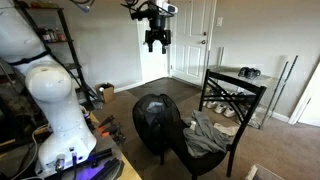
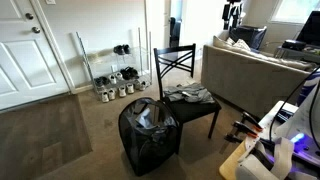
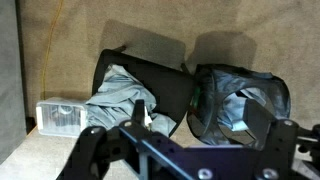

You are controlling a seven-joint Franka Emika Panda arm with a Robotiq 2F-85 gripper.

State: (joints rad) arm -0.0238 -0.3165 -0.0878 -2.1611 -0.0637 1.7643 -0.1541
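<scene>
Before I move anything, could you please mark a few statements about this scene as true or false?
1. The hand hangs open, high above the chair. True.
2. The chair seat is bare. False: a grey cloth lies crumpled on it.
3. The black hamper stands on the floor right beside the chair. True.
4. The shoe rack by the wall is empty. False: several shoes sit on its shelves.
</scene>
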